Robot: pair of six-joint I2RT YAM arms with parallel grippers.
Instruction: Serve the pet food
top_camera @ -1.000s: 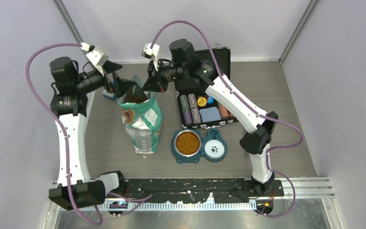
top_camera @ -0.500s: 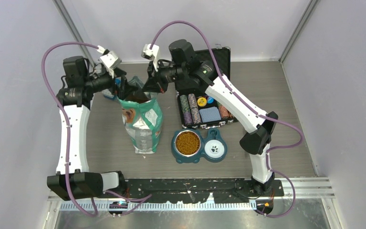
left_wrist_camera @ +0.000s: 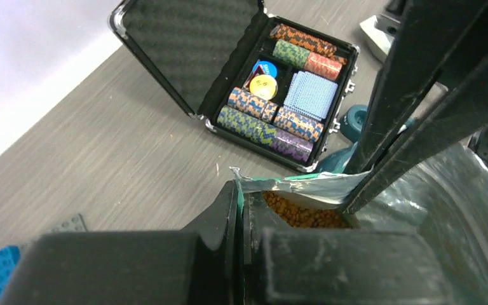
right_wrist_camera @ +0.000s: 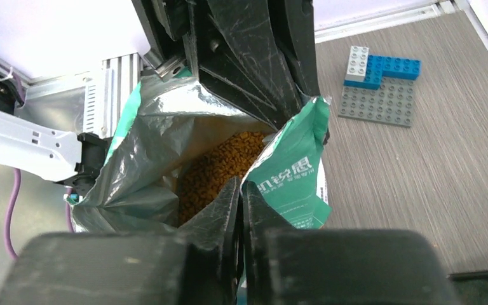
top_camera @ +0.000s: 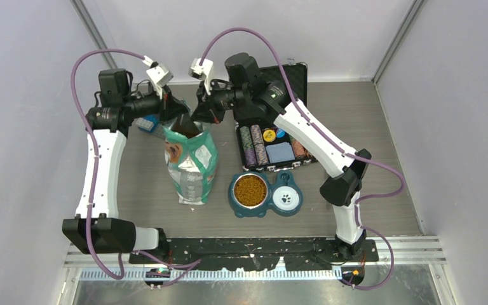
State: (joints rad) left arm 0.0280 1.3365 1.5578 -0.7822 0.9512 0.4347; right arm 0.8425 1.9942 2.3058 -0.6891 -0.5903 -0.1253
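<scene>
Grey table (top_camera: 368, 127); left fingers (left_wrist_camera: 219, 229), right fingers (right_wrist_camera: 219, 210) angled inward from opposite sides, pinching bag (top_camera: 194, 165) rim.

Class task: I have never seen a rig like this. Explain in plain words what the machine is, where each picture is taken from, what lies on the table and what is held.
The machine is a left arm and a right arm, bolted at the near edge of a table. The wide picture comes from a fixed camera above and behind them; the other two come from a camera on each wrist, looking along its own claw. On the table are a teal bag, a double bowl with pet food in one side, an open case of poker chips, and toy bricks. The left claw and the right claw are each shut on an edge of the bag's open top; more pet food shows inside.
</scene>
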